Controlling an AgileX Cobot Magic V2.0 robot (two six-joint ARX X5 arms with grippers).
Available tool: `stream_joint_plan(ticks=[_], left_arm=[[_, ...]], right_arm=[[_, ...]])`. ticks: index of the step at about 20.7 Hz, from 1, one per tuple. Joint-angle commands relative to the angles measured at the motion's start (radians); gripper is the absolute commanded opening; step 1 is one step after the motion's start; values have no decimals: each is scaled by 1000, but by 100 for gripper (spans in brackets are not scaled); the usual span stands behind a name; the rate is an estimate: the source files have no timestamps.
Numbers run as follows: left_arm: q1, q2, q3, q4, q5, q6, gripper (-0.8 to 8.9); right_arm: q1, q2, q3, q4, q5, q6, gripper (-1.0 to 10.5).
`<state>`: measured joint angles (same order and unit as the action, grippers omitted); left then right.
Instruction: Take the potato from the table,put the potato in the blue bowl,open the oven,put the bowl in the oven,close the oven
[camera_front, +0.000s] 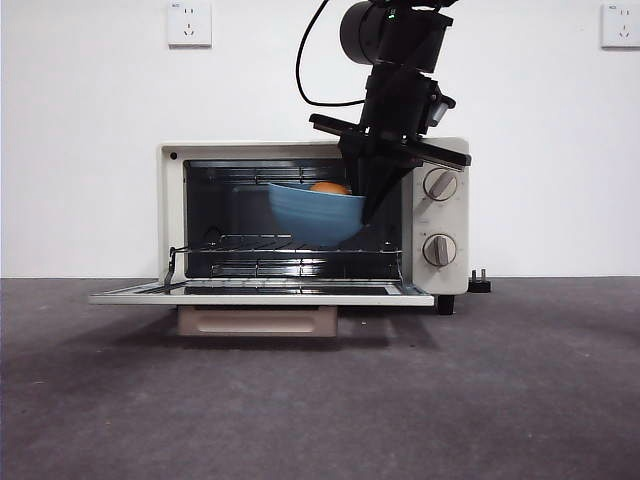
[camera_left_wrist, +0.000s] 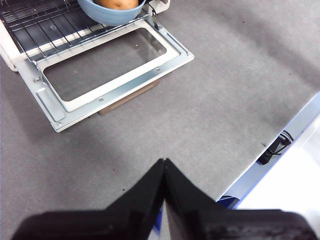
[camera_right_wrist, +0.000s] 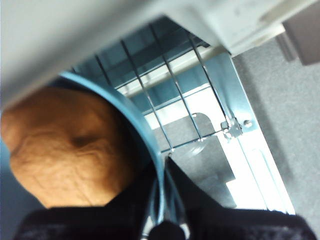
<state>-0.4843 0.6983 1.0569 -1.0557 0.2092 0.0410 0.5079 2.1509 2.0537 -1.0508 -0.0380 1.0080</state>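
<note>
Oven (camera_front: 190, 215) door (camera_front: 260, 292) is down flat, hanging out over the table (camera_front: 320, 400), beige bar handle (camera_front: 258, 321) under its front edge. Right gripper (camera_front: 372, 208) comes in from 12 o'clock in the front view, big and dark, tips at the right rim of the blue bowl (camera_front: 315, 215); in the right wrist view its jaws are pinched on the bowl rim (camera_right_wrist: 135, 125), one inside, one outside. Bowl is held tilted in the oven mouth, above the wire rack (camera_front: 290, 245), not resting on it, at about 3 o'clock of the opening's centre, near the two knobs (camera_front: 440, 184). Potato (camera_front: 330, 188) sits inside the bowl, only its orange top showing over the rim; it fills the bowl in the right wrist view (camera_right_wrist: 70, 145). Left gripper (camera_left_wrist: 164, 165) hangs well away over bare table, jaws pressed together, holding nothing, with the open door (camera_left_wrist: 110, 70) and bowl (camera_left_wrist: 111, 12) far from it. Plug (camera_front: 479, 283) at the oven's back right by the wall.
</note>
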Motion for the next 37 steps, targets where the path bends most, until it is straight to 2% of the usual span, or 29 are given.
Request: stream_joint_plan(ticks=[1, 10, 13, 25, 29, 34, 37], left_arm=[[2, -2, -3, 0, 0, 4, -5], [2, -2, -3, -6, 0, 4, -5], [2, -2, -3, -6, 0, 4, -5], [2, -2, -3, -24, 0, 4, -5], [2, -2, -3, -24, 0, 4, -5], [2, -2, -3, -24, 0, 4, -5], [2, -2, -3, -24, 0, 4, -5]], right_arm=[[-4, 9, 6, 5, 3, 22, -12], [-5, 9, 6, 39, 12, 40, 13], [-5, 9, 6, 56, 11, 40, 135], [-4, 4, 59, 66, 12, 28, 133], [-4, 4, 94, 19, 12, 24, 133], [-3, 2, 132, -39, 12, -19, 132], [5, -3, 178, -80, 12, -100, 131]])
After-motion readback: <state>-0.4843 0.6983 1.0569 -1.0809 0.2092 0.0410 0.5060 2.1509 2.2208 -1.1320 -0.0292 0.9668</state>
